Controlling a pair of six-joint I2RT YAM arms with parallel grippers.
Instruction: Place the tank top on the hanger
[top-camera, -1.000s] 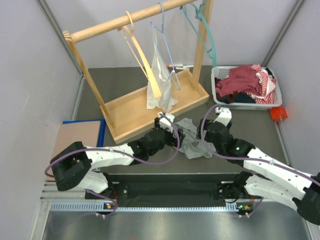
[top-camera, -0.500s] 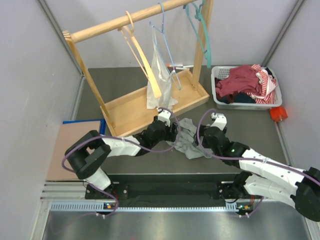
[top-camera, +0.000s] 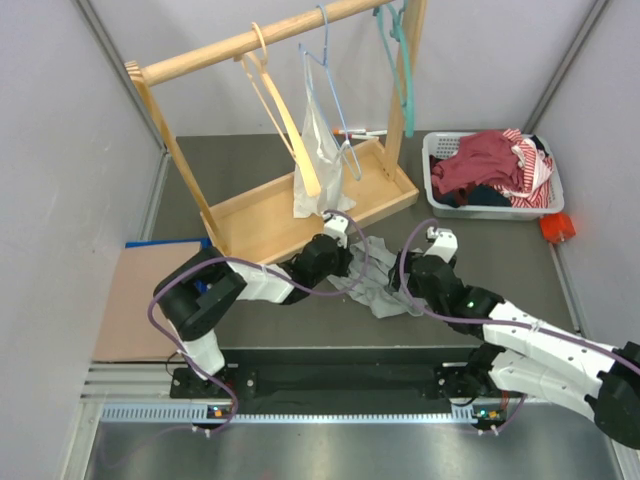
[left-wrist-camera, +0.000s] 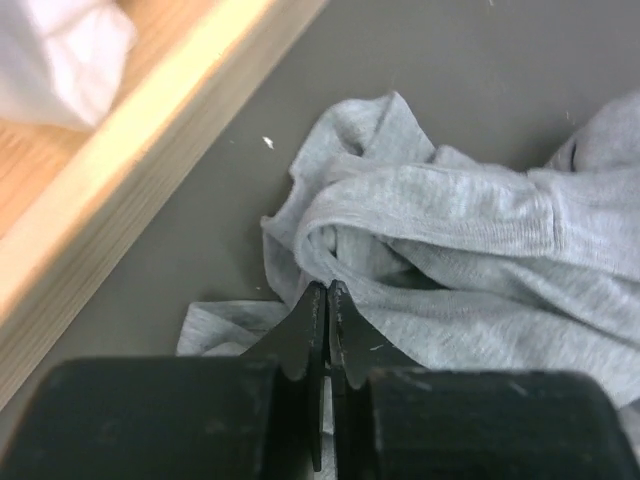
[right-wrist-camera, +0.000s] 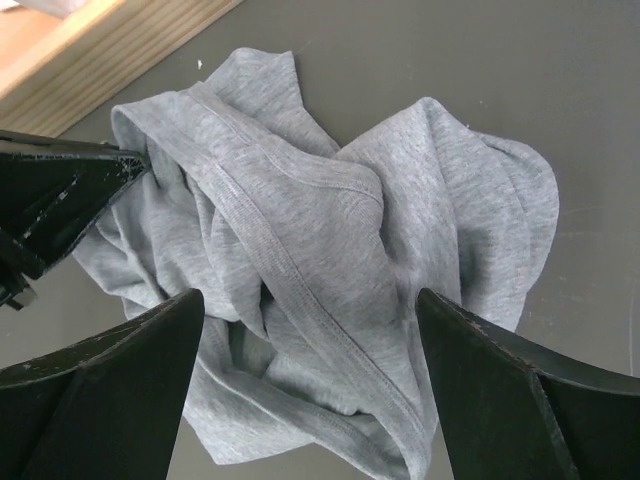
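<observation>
A hem fold of the grey tank top (left-wrist-camera: 450, 230) is pinched at the tips of the closed left gripper (left-wrist-camera: 328, 292). The right gripper (right-wrist-camera: 308, 300) is held wide open just above the crumpled heap. The teal hanger (top-camera: 396, 55), hung far ahead of both, is not yet dressed; lifting and threading are judged outstanding.

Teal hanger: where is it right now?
In the top view, the teal hanger hangs at the right end of the wooden rail, just right of the light blue wire hanger.

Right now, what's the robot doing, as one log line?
left gripper: shut on tank top edge | right gripper: open above tank top | hanger: on rail
</observation>
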